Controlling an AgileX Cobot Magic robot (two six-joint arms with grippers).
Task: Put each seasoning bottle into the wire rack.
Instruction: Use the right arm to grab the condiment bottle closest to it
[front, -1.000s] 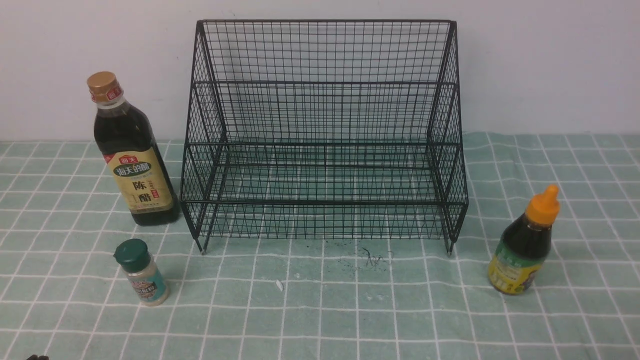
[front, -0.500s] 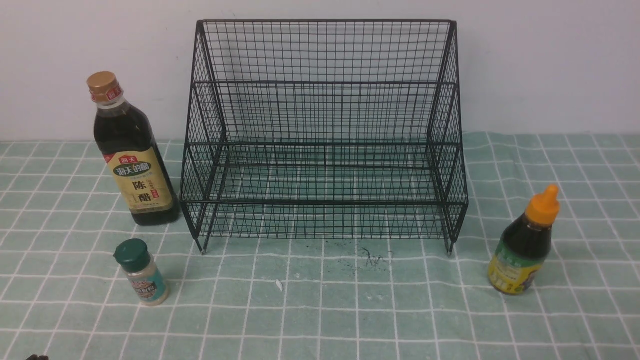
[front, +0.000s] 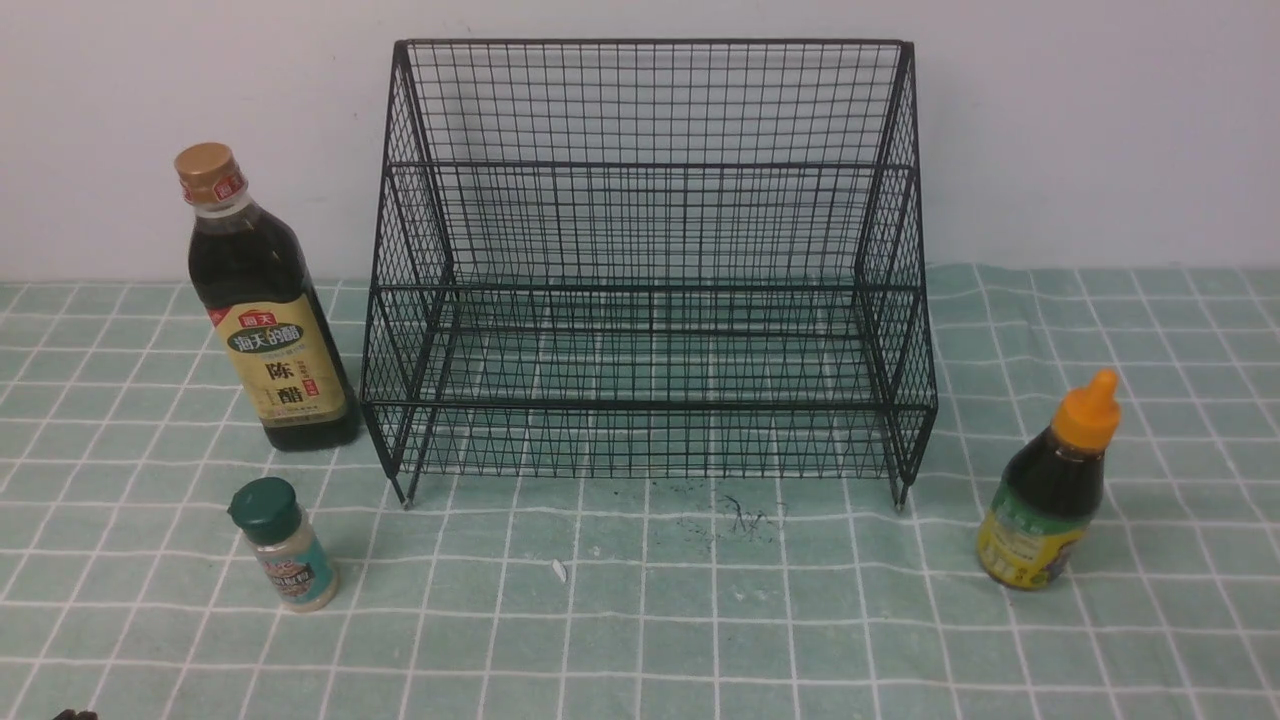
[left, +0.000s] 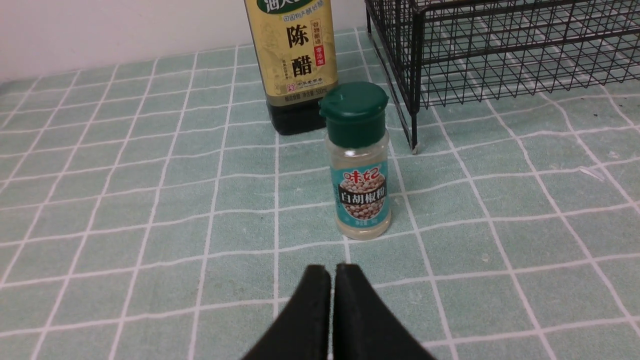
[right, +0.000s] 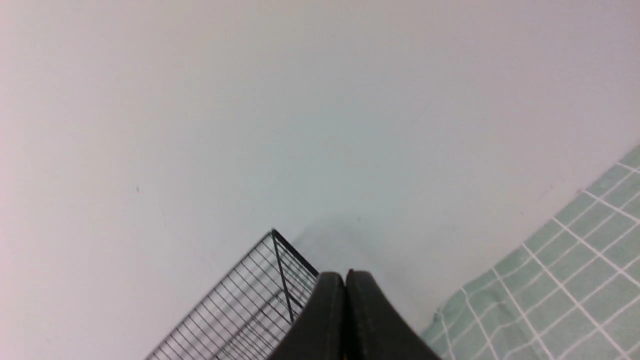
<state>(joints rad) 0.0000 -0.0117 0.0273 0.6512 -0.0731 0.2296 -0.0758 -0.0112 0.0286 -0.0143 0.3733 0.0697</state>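
The black wire rack (front: 650, 280) stands empty against the wall at the middle. Left of it stands the tall dark bottle with a gold cap (front: 265, 300), and in front of that the small green-capped shaker (front: 283, 545). The dark bottle with an orange nozzle cap (front: 1050, 485) stands to the rack's right. In the left wrist view my left gripper (left: 332, 272) is shut and empty, a short way before the shaker (left: 359, 160), with the tall bottle (left: 295, 65) and rack corner (left: 500, 45) behind. My right gripper (right: 345, 277) is shut, raised, facing the wall above the rack's top corner (right: 272, 290).
A green checked cloth (front: 640, 620) covers the table and ends at the white wall (front: 1100, 130). A small white scrap (front: 559, 571) and dark specks (front: 745, 515) lie on the cloth in front of the rack.
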